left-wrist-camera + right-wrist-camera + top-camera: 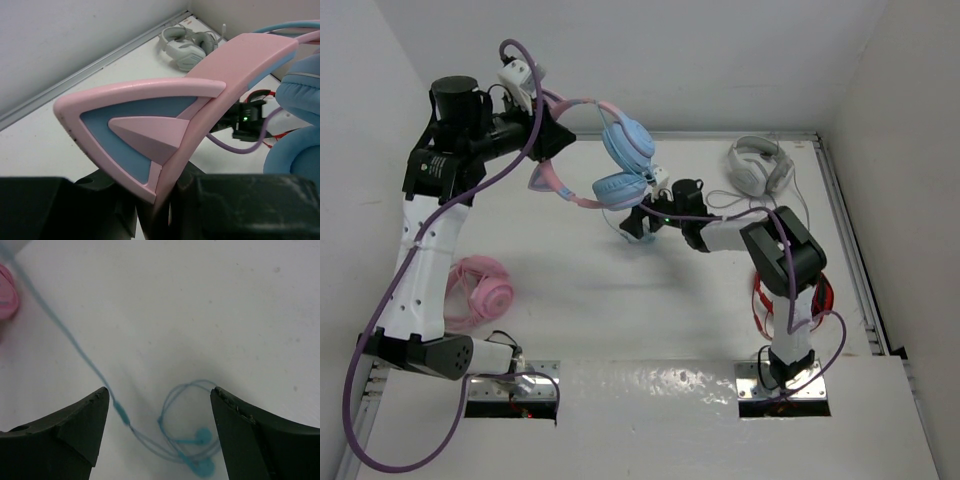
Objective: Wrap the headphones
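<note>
While the left gripper (558, 135) is clamping the headphones (628, 140) aloft, the right gripper (160, 402) is hovering, jaws apart, over the slack cable (75, 347), risking closing on nothing.

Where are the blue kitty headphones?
Top view, left of centre: the left claw holds the headphones by their pink headband, beside the open right claw.

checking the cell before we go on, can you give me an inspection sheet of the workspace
surface: white table, faint specks
job's things: headphones held by the pink headband, off the table
clutter: all-pink headphones; white headphones; red item behind right arm
grippers: left gripper shut on headband; right gripper open over cable
cables: thin pale cable loose, looped on table; purple robot cables
surroundings: white walls
</note>
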`<action>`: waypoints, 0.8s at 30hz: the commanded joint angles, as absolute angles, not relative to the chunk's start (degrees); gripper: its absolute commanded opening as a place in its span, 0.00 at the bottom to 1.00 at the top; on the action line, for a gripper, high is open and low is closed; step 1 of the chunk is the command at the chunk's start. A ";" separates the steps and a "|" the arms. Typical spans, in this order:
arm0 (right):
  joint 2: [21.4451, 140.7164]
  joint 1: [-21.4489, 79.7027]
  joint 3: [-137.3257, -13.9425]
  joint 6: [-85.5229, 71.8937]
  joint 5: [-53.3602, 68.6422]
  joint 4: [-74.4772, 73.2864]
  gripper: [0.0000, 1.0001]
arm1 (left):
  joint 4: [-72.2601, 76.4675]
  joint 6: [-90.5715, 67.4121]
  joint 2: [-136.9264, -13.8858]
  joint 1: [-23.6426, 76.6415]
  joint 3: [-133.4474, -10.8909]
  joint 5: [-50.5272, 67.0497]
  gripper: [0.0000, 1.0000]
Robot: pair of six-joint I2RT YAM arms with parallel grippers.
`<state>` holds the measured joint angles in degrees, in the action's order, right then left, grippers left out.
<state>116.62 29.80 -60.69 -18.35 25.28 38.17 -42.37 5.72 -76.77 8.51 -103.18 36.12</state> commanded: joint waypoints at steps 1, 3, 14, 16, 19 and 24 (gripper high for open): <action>107.50 29.27 -57.75 -8.04 17.77 34.84 0.81 | -39.46 3.69 -75.85 8.17 -103.81 34.98 0.00; 105.39 29.09 -56.08 -4.06 13.65 31.83 0.83 | -39.20 3.87 -75.67 8.17 -103.36 34.63 0.00; 108.62 35.59 -56.49 18.46 16.26 26.72 0.84 | -37.88 3.43 -76.11 8.17 -102.48 33.40 0.00; 111.78 35.60 -59.39 16.36 15.39 27.34 0.84 | -37.97 3.43 -75.94 8.17 -102.57 33.14 0.00; 114.43 35.68 -63.70 17.14 16.68 22.52 0.81 | -38.23 3.60 -75.85 8.17 -102.74 32.96 0.00; 116.89 37.17 -64.77 17.40 15.74 20.74 0.67 | -38.06 3.43 -76.11 8.17 -102.75 32.96 0.00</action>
